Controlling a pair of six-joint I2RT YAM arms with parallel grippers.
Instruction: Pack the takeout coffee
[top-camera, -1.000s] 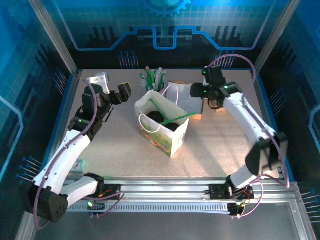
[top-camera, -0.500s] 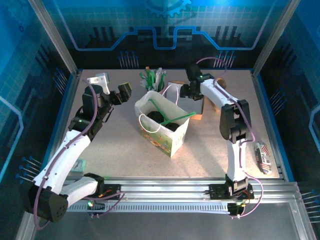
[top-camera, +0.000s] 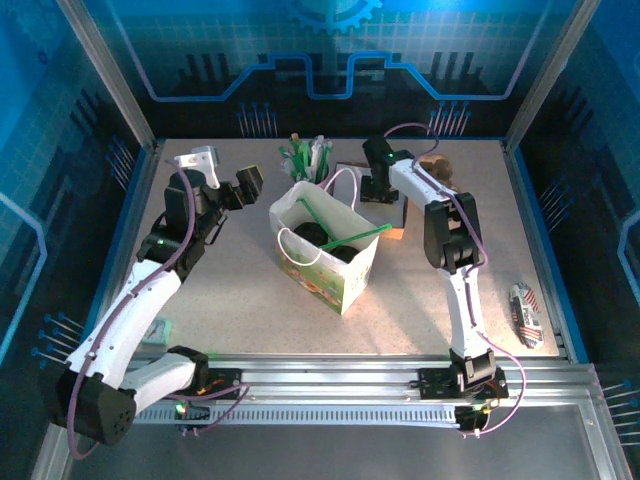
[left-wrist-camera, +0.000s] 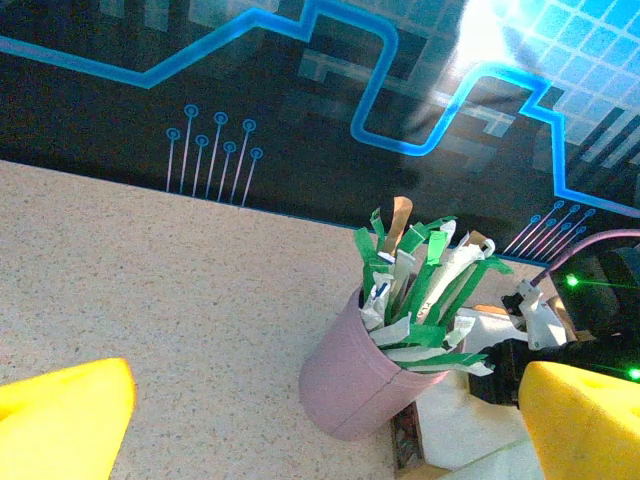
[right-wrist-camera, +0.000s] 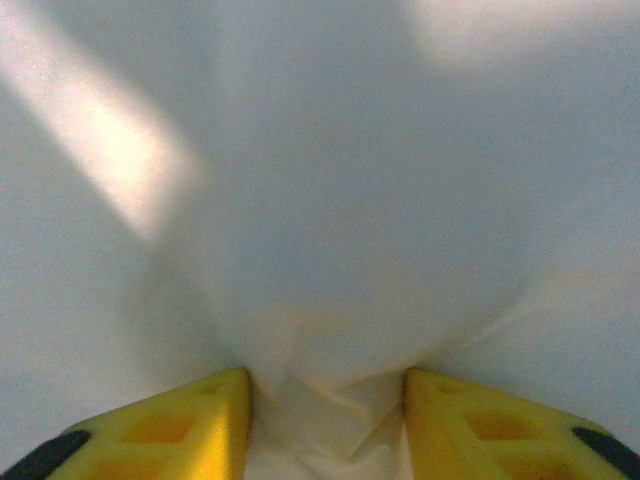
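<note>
The right end effector (right-wrist-camera: 328, 388) is up at the far side of the tabletop (top-camera: 250, 300), just behind the white paper bag (top-camera: 352, 275). Its two yellow fingers (right-wrist-camera: 190, 425) stand partway closed with a fold of soft white paper (right-wrist-camera: 320, 250) bunched and creased between them, so it looks to have the sheet pinched. From above, that arm is stretched out long from its base, and its wrist hangs over a white stack beside the bag's handles.

The left end effector (top-camera: 222, 172) hangs over the far left of the tabletop, spread as wide as it goes with nothing between the fingers. It faces the pink cup (left-wrist-camera: 350, 385), which stands upright and is stuffed with green-and-white sticks.

The takeout coffee sits inside the bag. Looking down through the open mouth I can see a dark round shape that seems to be its black lid (top-camera: 315, 238), but I can't make out the cup body under it. A green stick (top-camera: 350, 236) lies slanted across the opening. The bag stands near the middle of the tabletop, just in front of the pink cup. A small striped packet (top-camera: 525, 312) lies well off by the right edge.
</note>
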